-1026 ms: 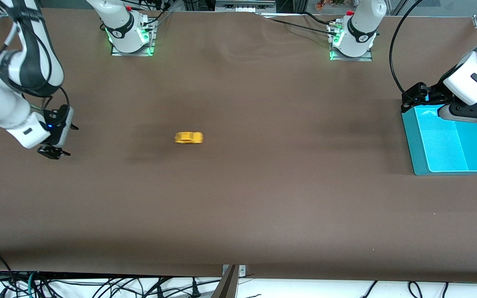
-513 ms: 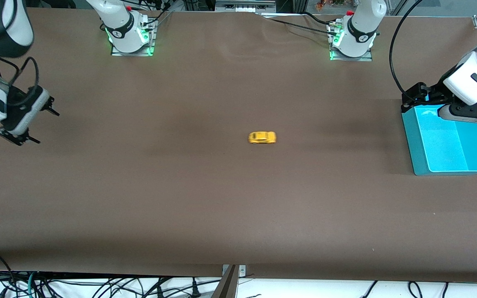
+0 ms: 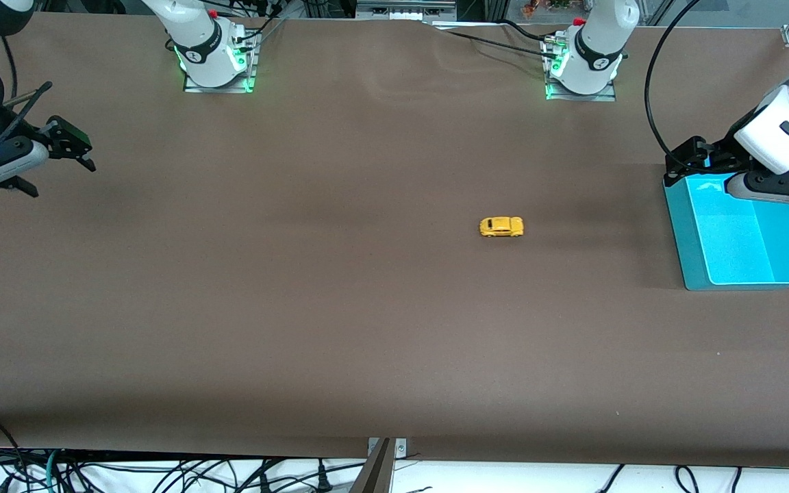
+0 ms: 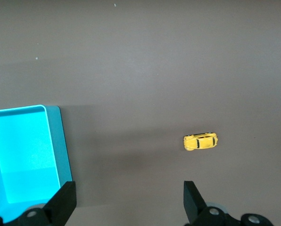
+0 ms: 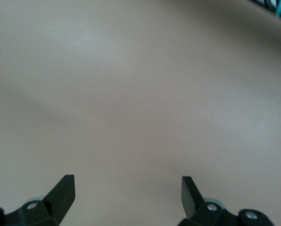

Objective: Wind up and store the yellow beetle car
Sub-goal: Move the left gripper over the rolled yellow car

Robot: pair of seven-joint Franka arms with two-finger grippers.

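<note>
- table (image 3: 367, 342): teal bin (image 3: 692, 274) at left arm's end
- left gripper (image 4: 126, 202) spread wide, empty, over bin's edge
- right gripper (image 5: 126, 188) released, over right arm's end, drawing back
- yellow beetle car (image 3: 501, 226) loose mid-table, bin side; likely grip it across its flanks

Cyan bin (image 3: 744, 236) on brown table (image 3: 367, 329) at left arm's end; nothing in it.

glossy yellow beetle car (image 3: 501, 226), matt brown table (image 3: 367, 329)
</note>
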